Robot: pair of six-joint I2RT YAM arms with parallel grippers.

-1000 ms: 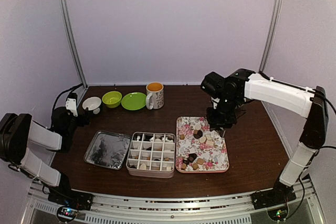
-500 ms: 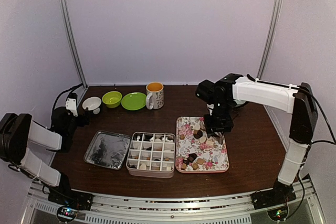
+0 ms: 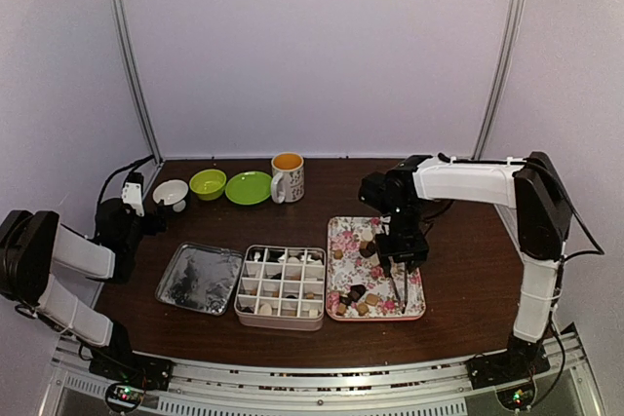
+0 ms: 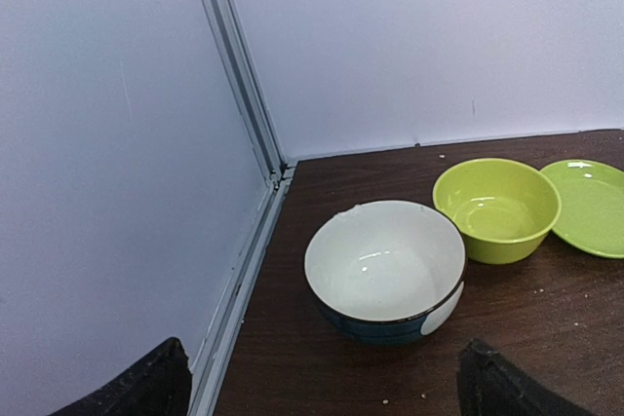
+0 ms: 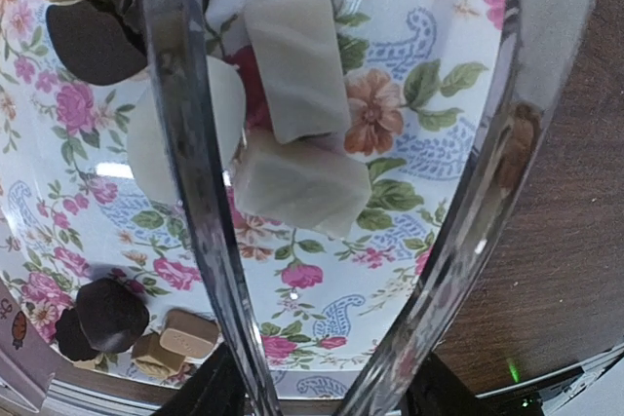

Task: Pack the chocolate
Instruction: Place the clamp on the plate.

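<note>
You were partway through the packing, by my reading. The divided box (image 3: 281, 319) in the middle of the worktop (image 3: 468, 270) held pieces in some of its compartments, mostly along the far row and the near corners, while others looked empty. Most of the chocolate (image 3: 375, 252) lay loose on the flowered tray (image 3: 414, 311) just right of the box, in one cluster toward the far end and another near the front left corner. Your right gripper (image 3: 400, 252) hung over the tray, closed on the handle of the tongs (image 3: 398, 284), whose two arms stood apart and carried nothing. In the right wrist view they straddled cream blocks (image 5: 292, 60) on the tray without pinching them. Your left gripper (image 4: 322, 397) sat off at the left by the white bowl (image 4: 385, 265), spread wide and empty. So a good dozen pieces were yet to be moved, and what I took for the box's metal lid (image 3: 200, 278) lay beside it, not yet put on.
</note>
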